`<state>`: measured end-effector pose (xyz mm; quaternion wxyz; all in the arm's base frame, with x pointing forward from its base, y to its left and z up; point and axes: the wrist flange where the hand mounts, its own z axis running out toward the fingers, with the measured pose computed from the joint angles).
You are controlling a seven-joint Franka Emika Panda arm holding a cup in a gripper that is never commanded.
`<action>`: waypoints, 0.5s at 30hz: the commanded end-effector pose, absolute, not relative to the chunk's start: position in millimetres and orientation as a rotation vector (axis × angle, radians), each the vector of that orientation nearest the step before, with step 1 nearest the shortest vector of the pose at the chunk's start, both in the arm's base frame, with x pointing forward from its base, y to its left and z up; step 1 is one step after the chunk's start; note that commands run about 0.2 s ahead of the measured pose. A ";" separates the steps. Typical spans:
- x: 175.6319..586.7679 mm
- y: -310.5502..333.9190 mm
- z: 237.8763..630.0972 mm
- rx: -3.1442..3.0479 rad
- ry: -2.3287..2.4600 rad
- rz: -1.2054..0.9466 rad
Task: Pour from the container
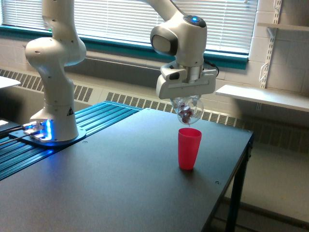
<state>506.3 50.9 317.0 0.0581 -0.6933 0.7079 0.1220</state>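
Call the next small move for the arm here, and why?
Probably keep tipping the clear cup in place. The gripper holds it tilted, rim down, right above the upright red cup, and small pieces still sit inside it.

hand tipping clear cup, pink cup below

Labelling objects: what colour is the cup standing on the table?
Pink-red, opaque cup; clearest in the exterior view.

I see the cup standing upright on the bench, toward the exterior view's right. The container hangs tipped just above its rim, apart from it. The arm's base sits far left.
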 end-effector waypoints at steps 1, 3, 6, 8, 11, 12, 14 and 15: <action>507.5 60.0 317.6 -2.125 2.119 0.395; 506.3 61.1 313.3 -2.130 2.122 0.406; 505.4 61.4 308.4 -2.126 2.135 0.421; 505.6 63.0 306.2 -2.133 2.135 0.423; 506.9 65.6 303.9 -2.144 2.131 0.422; 507.1 66.1 303.4 -2.142 2.131 0.424; 506.7 67.4 301.0 -2.144 2.133 0.433; 506.4 67.9 299.6 -2.142 2.134 0.438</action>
